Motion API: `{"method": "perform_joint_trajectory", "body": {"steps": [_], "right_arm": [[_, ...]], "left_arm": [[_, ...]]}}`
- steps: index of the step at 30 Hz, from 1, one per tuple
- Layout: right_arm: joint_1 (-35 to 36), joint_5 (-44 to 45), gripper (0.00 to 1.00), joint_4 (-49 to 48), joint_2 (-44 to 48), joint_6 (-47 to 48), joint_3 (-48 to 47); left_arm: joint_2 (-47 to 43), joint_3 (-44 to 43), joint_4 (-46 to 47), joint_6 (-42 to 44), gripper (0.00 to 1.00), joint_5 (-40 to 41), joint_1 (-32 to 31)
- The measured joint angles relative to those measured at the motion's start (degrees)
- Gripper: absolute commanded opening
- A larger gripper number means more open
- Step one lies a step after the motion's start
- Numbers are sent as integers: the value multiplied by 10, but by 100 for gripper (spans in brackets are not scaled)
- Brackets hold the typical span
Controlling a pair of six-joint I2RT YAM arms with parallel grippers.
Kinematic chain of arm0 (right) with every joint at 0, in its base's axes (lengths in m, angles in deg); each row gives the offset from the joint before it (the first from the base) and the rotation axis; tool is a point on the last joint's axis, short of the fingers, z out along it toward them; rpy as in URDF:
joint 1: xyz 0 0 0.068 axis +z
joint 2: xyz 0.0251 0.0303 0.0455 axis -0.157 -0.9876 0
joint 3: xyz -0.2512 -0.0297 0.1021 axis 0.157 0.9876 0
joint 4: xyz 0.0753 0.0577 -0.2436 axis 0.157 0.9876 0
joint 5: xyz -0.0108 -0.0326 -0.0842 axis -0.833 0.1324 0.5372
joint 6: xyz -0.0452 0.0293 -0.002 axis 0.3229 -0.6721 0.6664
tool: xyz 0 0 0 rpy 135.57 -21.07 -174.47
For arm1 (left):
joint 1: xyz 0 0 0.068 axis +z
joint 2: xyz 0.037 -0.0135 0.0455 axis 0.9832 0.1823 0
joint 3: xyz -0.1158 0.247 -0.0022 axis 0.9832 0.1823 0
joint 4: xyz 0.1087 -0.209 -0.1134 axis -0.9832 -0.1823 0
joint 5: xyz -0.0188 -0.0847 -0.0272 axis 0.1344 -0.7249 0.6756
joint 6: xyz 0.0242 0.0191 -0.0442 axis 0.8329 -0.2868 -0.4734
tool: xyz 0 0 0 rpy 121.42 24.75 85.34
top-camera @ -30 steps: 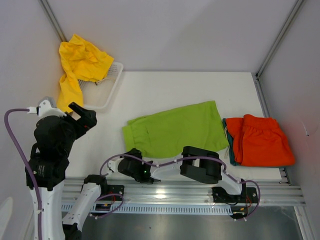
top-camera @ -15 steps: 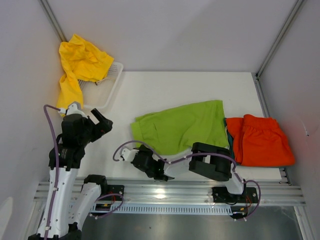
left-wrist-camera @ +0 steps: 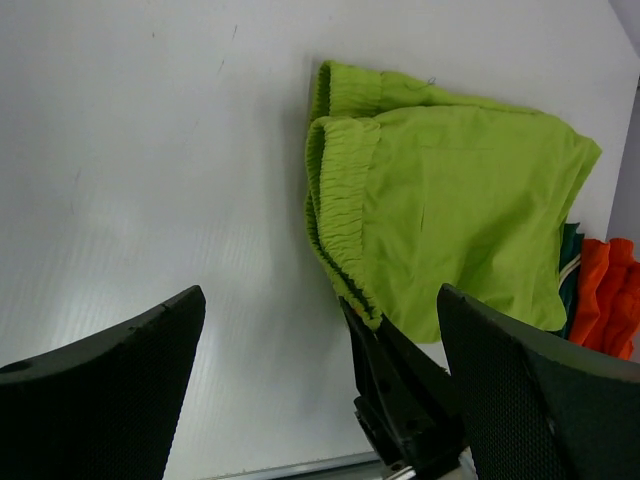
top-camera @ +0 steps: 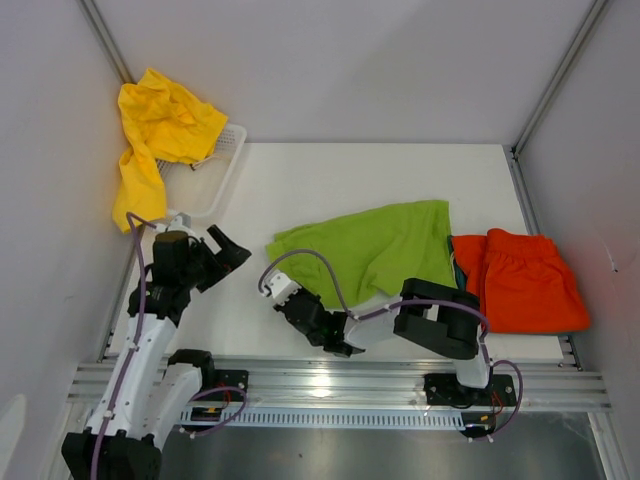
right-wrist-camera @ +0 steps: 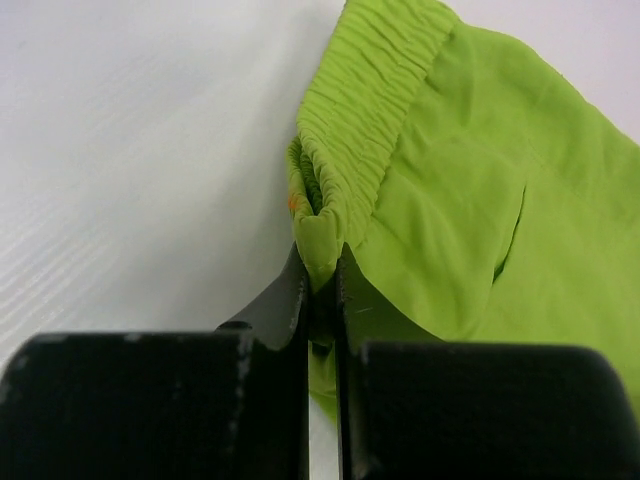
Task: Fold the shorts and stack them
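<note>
The lime green shorts (top-camera: 375, 250) lie on the table's middle, waistband to the left. My right gripper (top-camera: 300, 297) is shut on the near corner of the waistband (right-wrist-camera: 345, 170), and green cloth is pinched between its fingers (right-wrist-camera: 322, 265). That corner is lifted a little. My left gripper (top-camera: 228, 254) hovers open just left of the shorts, its pads (left-wrist-camera: 120, 380) wide apart. Folded orange-red shorts (top-camera: 525, 280) lie at the right, a teal edge (top-camera: 456, 272) showing under them. Yellow shorts (top-camera: 160, 130) hang over the basket.
A white plastic basket (top-camera: 215, 180) stands at the table's back left corner. Grey walls close in the left, back and right sides. A metal rail (top-camera: 330, 385) runs along the near edge, where both arm bases sit.
My right gripper has shut on the green waistband corner and drawn it up and to the right. The left arm has come down and swung right, closer to the shorts.
</note>
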Motion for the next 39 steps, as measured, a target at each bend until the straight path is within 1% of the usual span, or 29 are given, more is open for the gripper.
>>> {"method": "perform_joint_trajectory", "body": {"steps": [4,7,14,23,39], "right_arm": [[-14,-8,0,-25,17,-43,25],[-18,-11,0,-39,19,-59,32],[-19,-17,0,-57,22,-63,42],[-22,-30,0,-74,24,-63,51],[-22,-43,0,-93,27,-58,63]], "left_arm": [[21,51,54,-25,99,-32,-1],[41,80,87,-46,99,-44,-9],[81,147,205,-131,99,-77,-39],[210,148,319,-191,99,-104,-85],[404,139,491,-256,98,-173,-114]]}}
